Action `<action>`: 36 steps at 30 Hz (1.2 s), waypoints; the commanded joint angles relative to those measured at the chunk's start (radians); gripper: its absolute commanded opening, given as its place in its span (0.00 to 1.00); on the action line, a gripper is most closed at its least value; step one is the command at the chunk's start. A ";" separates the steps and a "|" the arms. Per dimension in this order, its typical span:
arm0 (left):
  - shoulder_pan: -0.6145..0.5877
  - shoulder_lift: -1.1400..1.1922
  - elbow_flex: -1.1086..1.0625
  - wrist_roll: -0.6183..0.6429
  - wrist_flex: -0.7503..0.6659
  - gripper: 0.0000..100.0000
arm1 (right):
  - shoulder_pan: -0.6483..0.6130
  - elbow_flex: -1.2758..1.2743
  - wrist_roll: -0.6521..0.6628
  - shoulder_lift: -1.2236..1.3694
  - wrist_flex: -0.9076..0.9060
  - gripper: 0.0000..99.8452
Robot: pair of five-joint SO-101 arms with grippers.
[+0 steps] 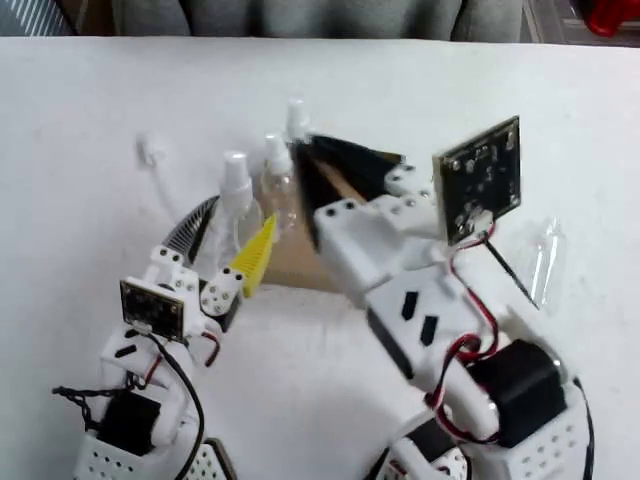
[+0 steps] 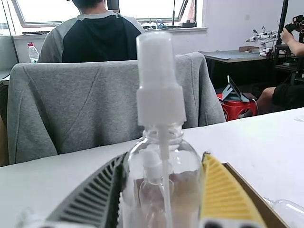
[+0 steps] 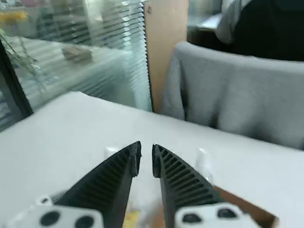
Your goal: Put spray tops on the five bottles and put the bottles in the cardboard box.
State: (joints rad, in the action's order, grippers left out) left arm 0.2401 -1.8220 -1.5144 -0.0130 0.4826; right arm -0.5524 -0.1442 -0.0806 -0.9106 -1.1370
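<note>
My left gripper (image 1: 240, 235), with one yellow and one grey finger, is shut on a clear bottle (image 2: 161, 190) that stands upright and wears a white spray top (image 2: 159, 80). This held bottle (image 1: 237, 200) is at the left edge of the cardboard box (image 1: 290, 262). Two more capped bottles (image 1: 277, 180) stand behind it in the box. My right gripper (image 3: 146, 159) hangs over the box with its black fingers almost touching and nothing between them. A loose spray top (image 1: 150, 152) lies on the table to the left.
An uncapped clear bottle (image 1: 548, 255) lies on the table to the right of the right arm. The white table ends at the far side, where a chair with grey cloth (image 2: 95, 104) stands. The right arm's body covers most of the box.
</note>
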 commanded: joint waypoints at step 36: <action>-0.005 0.498 0.198 0.183 -0.457 0.02 | 0.769 -0.993 0.548 -0.255 -0.065 0.01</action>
State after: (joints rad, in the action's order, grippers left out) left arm 0.2340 -1.4446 -1.4147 0.1557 0.0821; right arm 0.2087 -1.1231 0.4549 -1.0932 -1.2520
